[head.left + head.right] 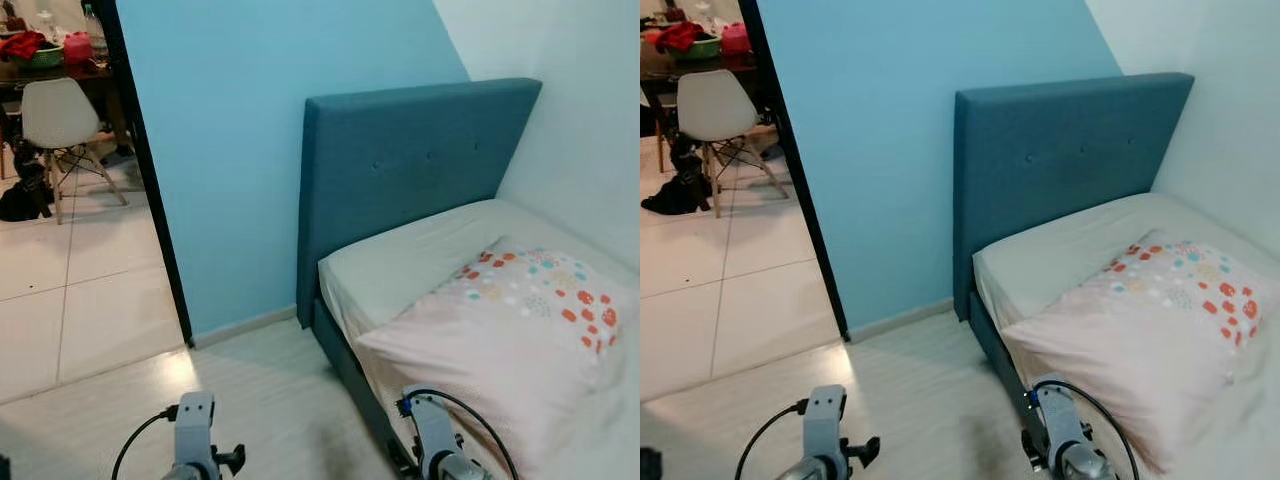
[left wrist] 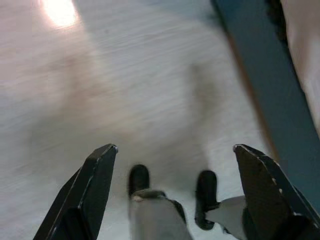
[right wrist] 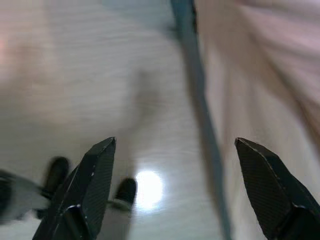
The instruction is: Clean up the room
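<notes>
A bed [image 1: 400, 270] with a teal padded headboard [image 1: 410, 165] stands against the blue wall at the right. On its cream sheet lies a pale pink pillow [image 1: 510, 330] with coloured dots near one end. Both silver arms hang low at the bottom edge of the head views, left wrist [image 1: 194, 430] and right wrist [image 1: 432, 432]. In the left wrist view my left gripper [image 2: 175, 155] is open over the pale wood floor. In the right wrist view my right gripper [image 3: 175, 150] is open over the floor beside the bed's side rail [image 3: 200, 95].
A dark door frame [image 1: 150, 170] at the left opens onto a tiled room with a white chair [image 1: 62, 120], a cluttered table [image 1: 50, 60] and a dark bag [image 1: 25, 195] on the floor. Pale floor [image 1: 260, 400] lies between doorway and bed. The white wall [image 1: 590, 120] bounds the right.
</notes>
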